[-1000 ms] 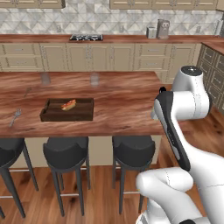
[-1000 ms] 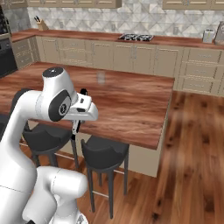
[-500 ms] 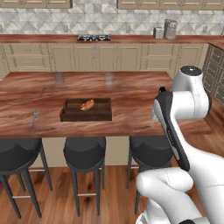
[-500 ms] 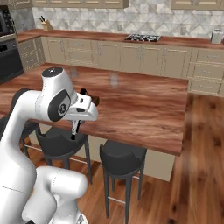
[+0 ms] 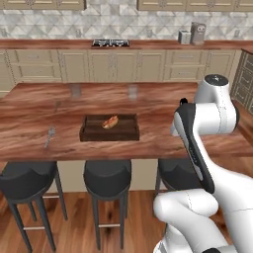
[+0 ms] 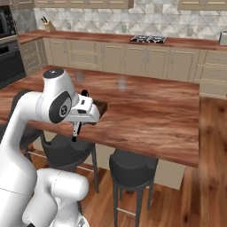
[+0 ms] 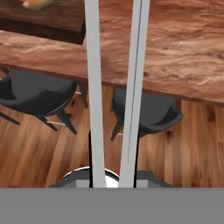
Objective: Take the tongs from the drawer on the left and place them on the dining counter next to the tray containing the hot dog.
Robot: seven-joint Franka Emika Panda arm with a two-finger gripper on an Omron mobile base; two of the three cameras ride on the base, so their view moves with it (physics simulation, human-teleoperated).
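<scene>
Spanning most of the room, broad reddish wood-grain dining counter [image 5: 64,123], front edge straight above three round black stools [image 5: 107,174], open bare slab right of dark low-walled tray [image 5: 109,134]. Holding small tan hot dog [image 5: 110,121] inside that tray. Nothing gripped in claw [image 6: 79,125], open: its own slim silver fingers [image 7: 116,87], two flat strips hanging just off counter edge, right of tray.

Bare dining counter [image 5: 163,131] right of tray [image 5: 109,133]

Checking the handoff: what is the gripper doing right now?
Gripper: open and empty, near the dining counter edge.
</scene>
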